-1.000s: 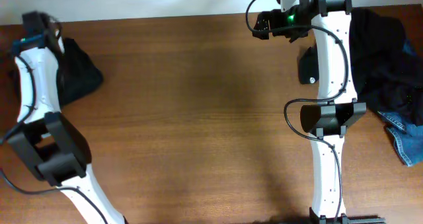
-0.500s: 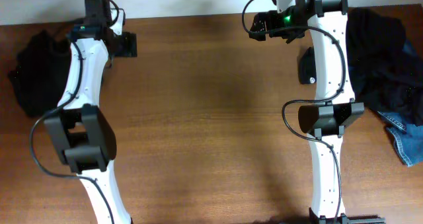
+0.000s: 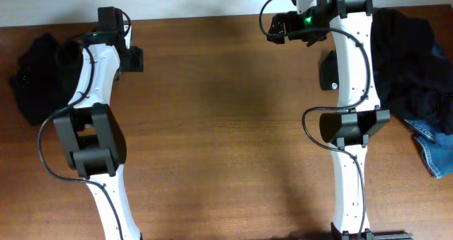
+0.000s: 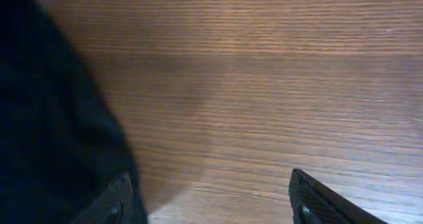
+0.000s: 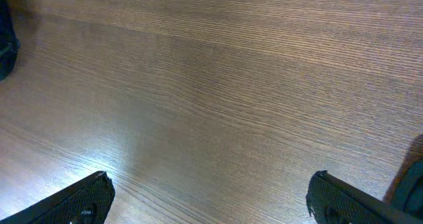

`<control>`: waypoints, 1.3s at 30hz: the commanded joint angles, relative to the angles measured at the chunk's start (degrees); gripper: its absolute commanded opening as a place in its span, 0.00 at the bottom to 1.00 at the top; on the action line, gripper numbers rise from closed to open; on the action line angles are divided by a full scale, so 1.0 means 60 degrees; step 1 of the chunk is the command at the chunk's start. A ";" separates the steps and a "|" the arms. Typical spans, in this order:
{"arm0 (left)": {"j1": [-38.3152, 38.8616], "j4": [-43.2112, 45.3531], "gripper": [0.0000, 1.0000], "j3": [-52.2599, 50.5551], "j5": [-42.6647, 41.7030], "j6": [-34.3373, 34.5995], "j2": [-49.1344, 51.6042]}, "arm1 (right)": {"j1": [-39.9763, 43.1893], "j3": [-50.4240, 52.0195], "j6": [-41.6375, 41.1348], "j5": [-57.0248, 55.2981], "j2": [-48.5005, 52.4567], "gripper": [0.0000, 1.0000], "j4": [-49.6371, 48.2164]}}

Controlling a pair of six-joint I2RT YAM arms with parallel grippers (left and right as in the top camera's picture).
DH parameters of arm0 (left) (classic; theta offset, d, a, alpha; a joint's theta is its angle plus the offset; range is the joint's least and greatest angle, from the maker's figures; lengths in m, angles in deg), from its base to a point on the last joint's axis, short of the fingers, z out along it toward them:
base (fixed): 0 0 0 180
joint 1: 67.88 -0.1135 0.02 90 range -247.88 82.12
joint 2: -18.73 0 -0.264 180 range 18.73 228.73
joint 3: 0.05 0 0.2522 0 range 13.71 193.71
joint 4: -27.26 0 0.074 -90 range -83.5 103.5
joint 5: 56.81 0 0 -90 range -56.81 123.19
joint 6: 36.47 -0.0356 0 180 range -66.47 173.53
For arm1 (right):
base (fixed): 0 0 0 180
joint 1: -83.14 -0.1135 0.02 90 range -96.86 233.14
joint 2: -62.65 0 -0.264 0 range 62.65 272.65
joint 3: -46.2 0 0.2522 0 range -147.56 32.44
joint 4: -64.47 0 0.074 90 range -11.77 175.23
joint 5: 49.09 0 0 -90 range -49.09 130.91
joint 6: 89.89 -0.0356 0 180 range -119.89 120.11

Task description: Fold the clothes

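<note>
- Left claw (image 3: 132, 59): seen from overhead in the upper left of the frame, over bare wood of the table (image 3: 226, 127). In the left wrist view (image 4: 211, 201) its two fingers stood apart at the bottom edge, with only wood grain between them and nothing gripped.
- Black garment (image 3: 42, 77): a crumpled, limp heap at the far left edge of the overhead frame, to the left of the left claw and apart from it. In the left wrist view the same dark fabric (image 4: 46, 118) filled the left side of the frame and reached down just beside the left-hand finger; whether it touched that finger could not be told.
- Left arm (image 3: 88, 91): rose from the bottom edge, bent at a dark elbow joint at mid-left, then ran up toward the top edge, its wrist turned toward the frame's centre.
- Right claw (image 3: 277, 26): near the top edge, right of centre, pointing left over bare table. In the right wrist view (image 5: 211, 204) its fingers sat wide apart in the bottom corners, holding nothing.
- Right arm (image 3: 354, 63): stretched almost straight up the right part of the frame, a green light (image 3: 309, 17) glowing near its wrist.
- Pile of black clothes (image 3: 410, 63): at the upper right, beside the right arm's far side, with a blue denim piece (image 3: 435, 151) at its lower edge.
</note>
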 commanded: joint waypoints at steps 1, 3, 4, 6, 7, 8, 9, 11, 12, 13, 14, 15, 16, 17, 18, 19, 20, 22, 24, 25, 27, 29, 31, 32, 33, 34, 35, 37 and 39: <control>-0.0215 -0.0189 0.76 -0.0011 0.0732 -0.0120 0.0310 | -0.0058 -0.0033 0.0124 0.0022 -0.0251 0.99 0.0007; -0.0313 -0.0419 0.76 -0.0011 0.0729 -0.0120 0.0466 | -0.0062 -0.0033 0.0124 0.0022 -0.0251 0.99 0.0007; -0.0331 -0.0499 0.76 -0.0011 0.0732 -0.0120 0.0506 | -0.0062 -0.0033 0.0124 0.0022 -0.0251 0.99 0.0007; -0.0346 -0.0747 0.76 -0.0011 0.0732 -0.0120 0.0667 | -0.0062 -0.0033 0.0124 0.0022 -0.0248 0.99 -0.0007; -0.0346 -0.0831 0.76 -0.0011 0.0732 -0.0120 0.0736 | -0.0062 -0.0033 0.0124 0.0022 -0.0251 0.99 -0.0022; -0.0346 -0.0929 0.76 -0.0011 0.0729 -0.0117 0.0754 | -0.0062 -0.0033 0.0124 0.0022 -0.0251 0.99 -0.0036; -0.0342 -0.0998 0.76 -0.0011 0.0729 -0.0117 0.0761 | -0.0062 -0.0033 0.0124 0.0022 -0.0251 0.99 -0.0047; -0.0335 -0.1279 0.75 -0.0011 0.0659 -0.0106 0.0758 | -0.0062 -0.0033 0.0124 0.0022 -0.0251 0.99 -0.0051; -0.0335 -0.1381 0.75 -0.0011 0.0652 -0.0076 0.0758 | -0.0062 -0.0033 0.0124 0.0022 -0.0251 0.99 -0.0051; -0.0335 -0.1526 0.75 -0.0011 0.0652 -0.0069 0.0758 | -0.0062 -0.0033 0.0124 0.0022 -0.0251 0.99 -0.0051; -0.0331 -0.1785 0.75 -0.0011 0.0652 0.0004 0.0758 | -0.0062 -0.0033 0.0124 0.0022 -0.0251 0.99 -0.0055; -0.0335 -0.1931 0.75 -0.0011 0.0652 0.0095 0.0758 | -0.0058 -0.0033 0.0124 0.0022 -0.0251 0.99 -0.0069; -0.0335 -0.2044 0.75 -0.0011 0.0648 0.0127 0.0758 | -0.0058 -0.0033 0.0124 0.0022 -0.0248 0.99 -0.0080; -0.0335 -0.2208 0.75 -0.0011 0.0656 0.0142 0.0758 | -0.0062 -0.0033 0.0124 0.0022 -0.0248 0.99 -0.0124; -0.0335 -0.2280 0.75 -0.0011 0.0656 0.0142 0.0758 | -0.0062 -0.0033 0.0124 0.0022 -0.0251 0.99 -0.0146; -0.0335 -0.2375 0.75 -0.0011 0.0652 0.0157 0.0758 | -0.0062 -0.0033 0.0124 0.0022 -0.0251 0.99 -0.0146; -0.0335 -0.2492 0.75 -0.0011 0.0652 0.0251 0.0758 | -0.0062 -0.0033 0.0124 0.0022 -0.0251 0.99 -0.0146; -0.0331 -0.2634 0.75 -0.0011 0.0645 0.0321 0.0758 | -0.0062 -0.0033 0.0124 0.0022 -0.0248 0.99 -0.0146; -0.0331 -0.2641 0.75 -0.0011 0.0637 0.0317 0.0758 | -0.0062 -0.0033 0.0124 0.0022 -0.0251 0.99 -0.0164; -0.0321 -0.2641 0.75 -0.0007 0.0616 0.0313 0.0758 | -0.0058 -0.0033 0.0124 0.0022 -0.0251 0.99 -0.0182; -0.0204 -0.2641 0.75 -0.0004 0.0113 -0.0033 0.0707 | -0.0062 -0.0033 0.0124 0.0022 -0.0248 0.99 -0.0193; 0.0022 -0.2637 0.75 0.0058 -0.0357 -0.0229 0.0550 | -0.0062 -0.0033 0.0124 0.0022 -0.0251 0.99 -0.0193; 0.0222 -0.2634 0.75 0.0106 -0.0379 -0.0229 0.0335 | -0.0062 -0.0033 0.0124 0.0022 -0.0248 0.99 -0.0189; 0.0346 -0.2634 0.75 0.0120 -0.0379 -0.0229 0.0153 | -0.0062 -0.0033 0.0124 0.0022 -0.0251 0.99 -0.0189; 0.0576 -0.2554 0.75 0.0120 -0.0382 -0.0219 -0.0361 | -0.0062 -0.0033 0.0124 0.0022 -0.0248 0.99 -0.0186; 0.0623 -0.2441 0.75 0.0120 -0.0379 -0.0222 -0.0554 | -0.0062 -0.0033 0.0124 0.0022 -0.0251 0.99 -0.0182; 0.0630 -0.2299 0.75 0.0120 -0.0379 -0.0222 -0.0685 | -0.0062 -0.0033 0.0124 0.0022 -0.0251 0.99 -0.0182; 0.0627 -0.2014 0.75 0.0120 -0.0342 -0.0222 -0.0856 | -0.0058 -0.0033 0.0124 0.0022 -0.0248 0.99 -0.0182; 0.0608 -0.1880 0.76 0.0120 0.0011 -0.0226 -0.0863 | -0.0058 -0.0033 0.0124 0.0022 -0.0248 0.99 -0.0149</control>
